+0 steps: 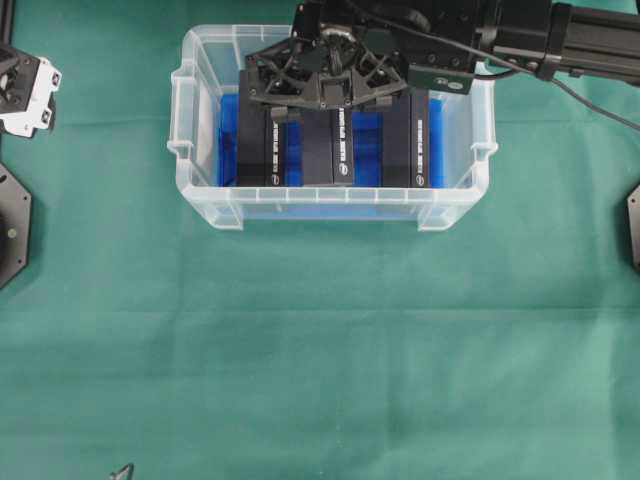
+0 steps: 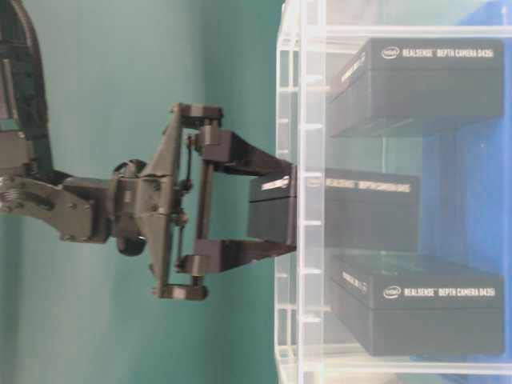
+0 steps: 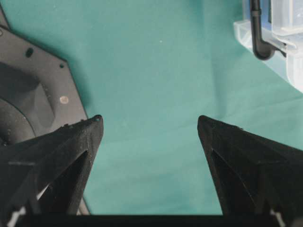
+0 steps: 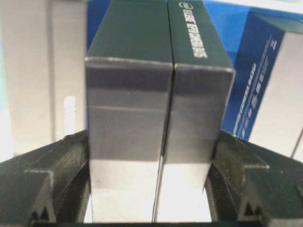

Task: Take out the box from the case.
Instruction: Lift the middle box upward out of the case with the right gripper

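Note:
The case [image 1: 330,210] is a clear plastic bin with a blue liner, at the top middle of the green cloth. Three black boxes stand side by side in it. My right gripper [image 1: 326,100] reaches in from the upper right and is shut on the middle box [image 1: 325,150]. In the right wrist view the box [image 4: 151,94] fills the gap of the gripper [image 4: 149,156], and both fingers [image 4: 61,165] press its sides. At table level the held box [image 2: 360,212] pokes past the case rim [image 2: 290,80]. My left gripper [image 3: 150,125] hangs open over bare cloth.
The two other black boxes [image 1: 262,150] [image 1: 410,150] flank the held one with blue gaps between. The left arm's end [image 1: 25,90] sits at the far left edge, above a black base plate [image 1: 10,225]. A case corner [image 3: 284,38] shows in the left wrist view.

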Robot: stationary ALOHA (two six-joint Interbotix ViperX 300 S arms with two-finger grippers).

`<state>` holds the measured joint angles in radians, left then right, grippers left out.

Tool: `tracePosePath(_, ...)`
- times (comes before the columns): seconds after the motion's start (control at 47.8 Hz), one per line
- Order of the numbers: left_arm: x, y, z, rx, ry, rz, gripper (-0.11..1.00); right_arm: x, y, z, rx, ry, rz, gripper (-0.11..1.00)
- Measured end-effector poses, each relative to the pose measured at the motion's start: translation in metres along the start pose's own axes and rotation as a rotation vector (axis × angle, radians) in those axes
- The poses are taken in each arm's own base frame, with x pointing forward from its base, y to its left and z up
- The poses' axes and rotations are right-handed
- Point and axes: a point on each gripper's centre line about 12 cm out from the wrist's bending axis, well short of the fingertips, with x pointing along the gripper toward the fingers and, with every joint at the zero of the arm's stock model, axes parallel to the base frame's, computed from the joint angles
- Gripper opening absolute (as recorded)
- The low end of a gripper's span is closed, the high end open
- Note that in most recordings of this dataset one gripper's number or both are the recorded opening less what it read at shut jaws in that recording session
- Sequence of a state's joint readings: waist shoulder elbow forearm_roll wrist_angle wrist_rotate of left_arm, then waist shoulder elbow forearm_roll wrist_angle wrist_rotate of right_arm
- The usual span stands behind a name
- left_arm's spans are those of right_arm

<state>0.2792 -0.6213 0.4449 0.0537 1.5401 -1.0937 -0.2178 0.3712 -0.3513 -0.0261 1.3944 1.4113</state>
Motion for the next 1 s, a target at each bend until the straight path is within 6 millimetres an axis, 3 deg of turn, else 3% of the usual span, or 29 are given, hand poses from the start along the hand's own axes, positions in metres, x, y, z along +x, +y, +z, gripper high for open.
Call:
tracePosePath(0.544,0.0,0.0,0.0,0.003,0.0,0.0,0.85,-0.069,0.0,0.003,0.009,-0.004,0.009,0.66)
tracePosePath(1.004,0.0,0.0,0.0,0.003,0.0,0.0,0.85,-0.103,-0.002,0.003,0.012,-0.005,0.019,0.66)
